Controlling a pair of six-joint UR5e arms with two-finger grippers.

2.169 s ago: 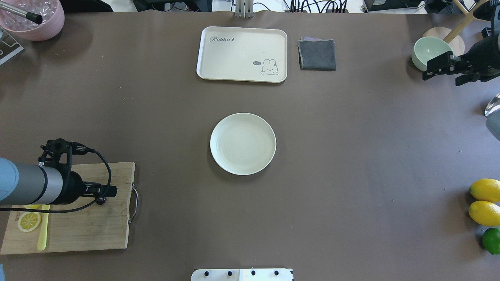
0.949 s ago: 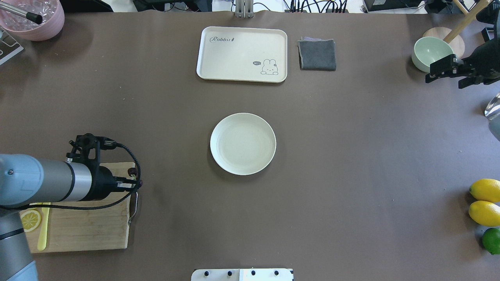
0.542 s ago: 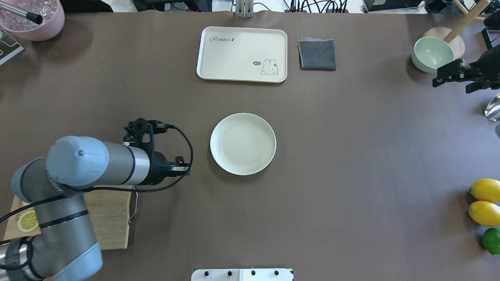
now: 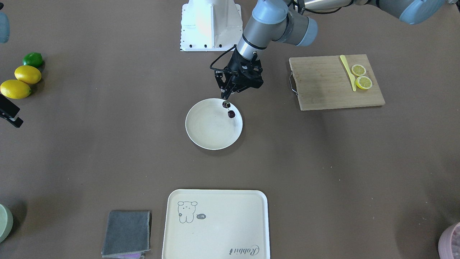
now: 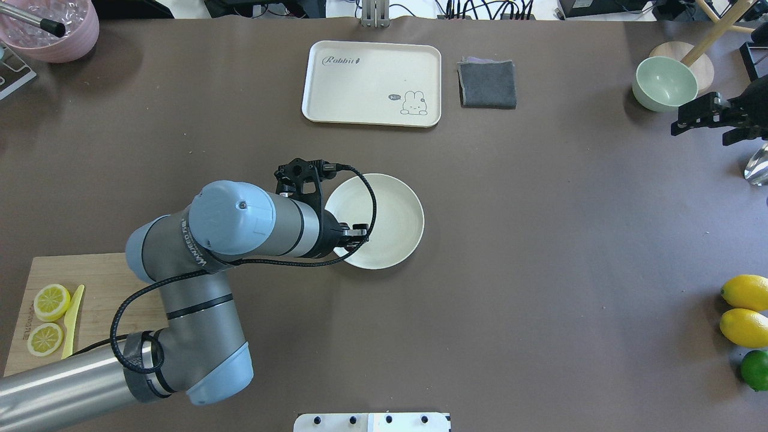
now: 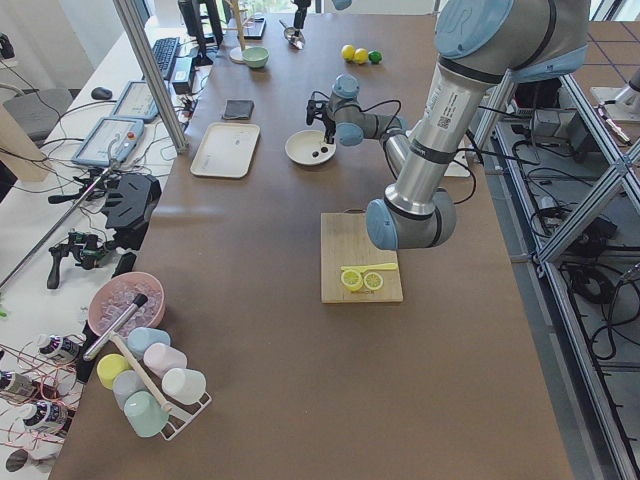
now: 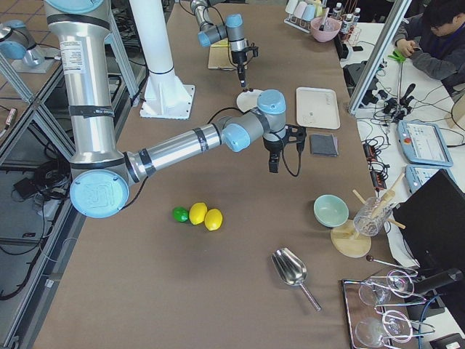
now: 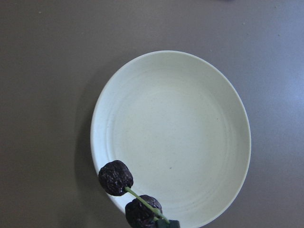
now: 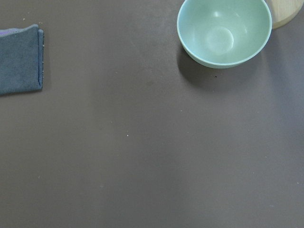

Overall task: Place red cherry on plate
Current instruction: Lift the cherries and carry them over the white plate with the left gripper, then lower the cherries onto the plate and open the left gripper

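The red cherry [image 8: 116, 177], a pair of dark maroon fruits on a thin green stem, hangs from my left gripper [image 4: 227, 94], which is shut on the stem. The pair sits over the plate's [image 4: 212, 131] rim nearest the robot, as seen in the front view [image 4: 229, 109]. I cannot tell whether the fruits touch the plate [image 8: 180, 123]. From overhead the left gripper [image 5: 359, 231] and wrist cover the cherry and the left part of the round cream plate [image 5: 396, 204]. My right gripper [image 5: 699, 131] hovers open and empty at the table's far right.
A cream tray [image 5: 372, 84] and a folded grey cloth [image 5: 487, 84] lie beyond the plate. A green bowl [image 5: 664, 83] stands by the right gripper. The cutting board [image 5: 108, 282] with lemon slices is at front left, and lemons [image 5: 744, 292] and a lime are at right.
My left arm has carried the cherry from the cutting board rightward across the table to the plate's edge. The right gripper has drifted a little toward the table's right edge.
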